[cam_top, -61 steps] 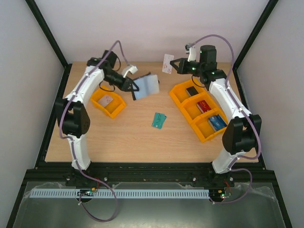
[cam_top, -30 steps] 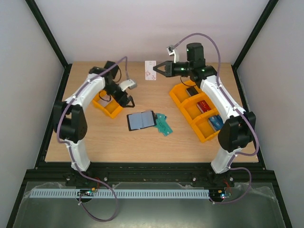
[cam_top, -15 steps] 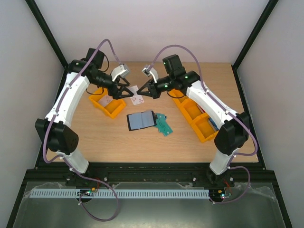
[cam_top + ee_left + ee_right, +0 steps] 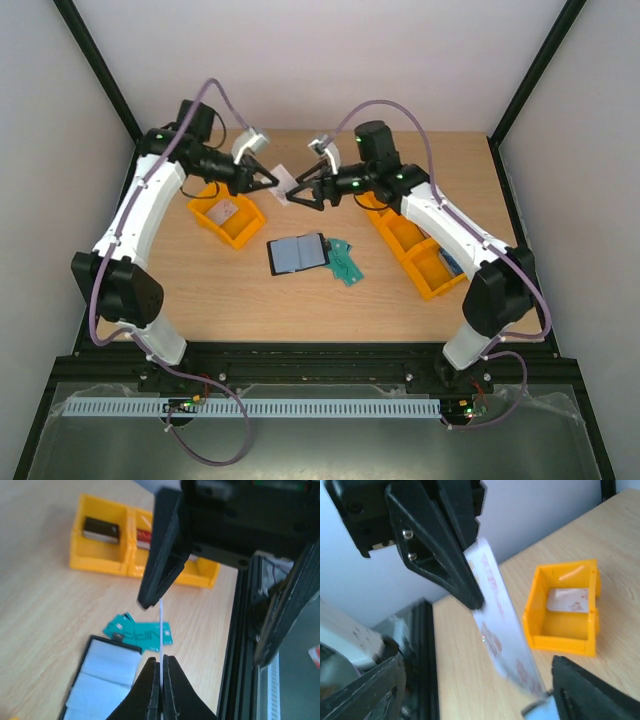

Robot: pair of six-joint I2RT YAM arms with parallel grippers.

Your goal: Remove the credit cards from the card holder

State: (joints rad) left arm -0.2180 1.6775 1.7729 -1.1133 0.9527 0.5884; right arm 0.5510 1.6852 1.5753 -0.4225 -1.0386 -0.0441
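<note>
The left end effector [image 4: 272, 180] pinches a pale card [image 4: 284, 187] by its thin edge, raised beyond the card holder [image 4: 297, 254], which lies open on the desk [image 4: 240, 290] with the credit cards [image 4: 346, 263] at its right side; with the right end effector [image 4: 303, 192] spread wide, that card may slip and drop.

The card holder [image 4: 297, 253] lies flat and wide open in the middle of the table [image 4: 200, 290], its blue-grey inner faces up, framed in black. The teal-green credit cards [image 4: 345, 260] sit outside it at its right edge, touching it, fanned loosely over one another.
</note>
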